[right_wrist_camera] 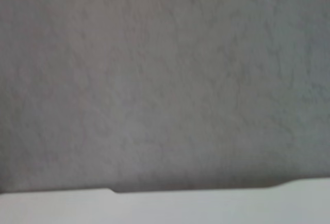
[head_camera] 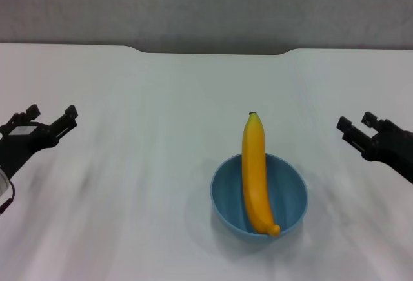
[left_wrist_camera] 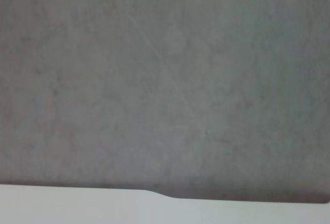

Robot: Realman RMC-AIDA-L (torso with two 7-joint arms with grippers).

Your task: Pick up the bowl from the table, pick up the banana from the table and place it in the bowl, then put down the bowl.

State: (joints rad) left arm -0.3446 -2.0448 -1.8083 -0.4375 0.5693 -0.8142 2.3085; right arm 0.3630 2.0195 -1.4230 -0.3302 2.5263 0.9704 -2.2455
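The light-blue bowl (head_camera: pixel 259 197) stands on the white table (head_camera: pixel 129 165), right of centre and near the front. The yellow-orange banana (head_camera: pixel 255 174) lies in the bowl, its dark stem tip sticking out over the far rim and its other end resting on the near rim. My left gripper (head_camera: pixel 50 114) is open and empty at the left edge, far from the bowl. My right gripper (head_camera: pixel 357 122) is open and empty at the right edge, apart from the bowl. Neither wrist view shows the bowl, the banana or any fingers.
A grey wall (head_camera: pixel 206 3) rises behind the table's far edge, which has a shallow notch (head_camera: pixel 213 51). Both wrist views show only this wall (left_wrist_camera: pixel 165 80) (right_wrist_camera: pixel 165 80) and a strip of the table edge (left_wrist_camera: pixel 77 206) (right_wrist_camera: pixel 206 206).
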